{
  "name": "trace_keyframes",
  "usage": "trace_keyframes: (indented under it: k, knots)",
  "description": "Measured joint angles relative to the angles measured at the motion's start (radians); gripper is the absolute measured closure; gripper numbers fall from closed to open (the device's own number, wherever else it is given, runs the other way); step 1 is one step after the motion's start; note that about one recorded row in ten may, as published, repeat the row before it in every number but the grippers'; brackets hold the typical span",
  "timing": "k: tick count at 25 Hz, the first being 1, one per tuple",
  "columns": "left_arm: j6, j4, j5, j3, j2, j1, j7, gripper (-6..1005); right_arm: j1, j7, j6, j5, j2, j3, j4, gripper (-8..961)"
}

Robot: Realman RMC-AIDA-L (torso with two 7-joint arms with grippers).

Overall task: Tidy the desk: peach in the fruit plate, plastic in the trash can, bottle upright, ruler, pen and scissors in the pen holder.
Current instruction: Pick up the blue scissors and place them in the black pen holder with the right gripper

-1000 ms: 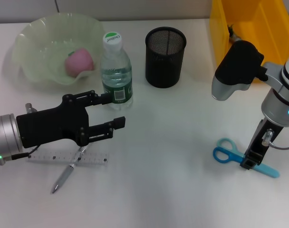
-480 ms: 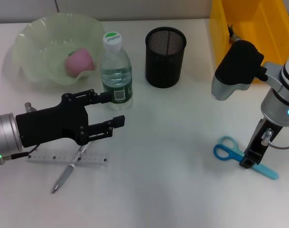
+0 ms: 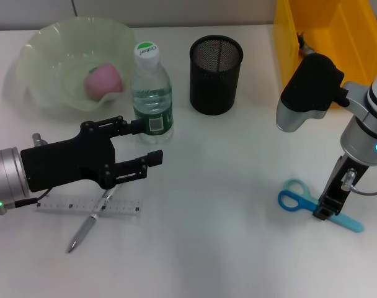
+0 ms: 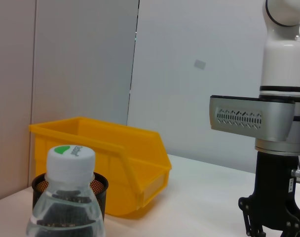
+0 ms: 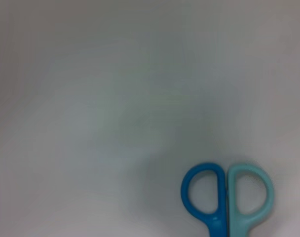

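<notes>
Reaching straight down, right gripper (image 3: 325,212) meets the scissors (image 3: 295,197)

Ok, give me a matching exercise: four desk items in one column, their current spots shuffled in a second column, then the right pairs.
Items:
1. peach
2. bottle
3. scissors
4. pen

Places:
A. flat on the desk under the right end effector
B. lying across the ruler, near the left end effector
C. in the fruit plate
D. standing upright between the fruit plate and the pen holder

Pairs: 1-C, 2-D, 3-A, 4-B
</notes>
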Motion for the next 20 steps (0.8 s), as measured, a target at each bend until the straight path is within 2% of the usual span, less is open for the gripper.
trace_keyframes:
  k: [9, 14, 17, 20]
  knots:
    - [-0.001, 0.000, -0.013, -0.004, 0.001, 0.001, 0.013, 305, -0.024, -0.001, 0.014, 0.022, 0.000, 0.008, -0.052, 733]
    - [0.000, 0.000, -0.073, -0.006, 0.002, 0.019, 0.025, 305, -0.107, -0.021, 0.013, 0.093, -0.005, 0.029, -0.186, 730]
    - [0.000, 0.000, -0.082, -0.006, 0.003, 0.023, 0.026, 305, -0.186, -0.055, 0.020, 0.157, -0.005, 0.099, -0.280, 729]
    - [0.000, 0.000, -0.082, -0.006, 0.003, 0.024, 0.026, 305, -0.224, -0.081, 0.030, 0.214, -0.005, 0.141, -0.305, 727]
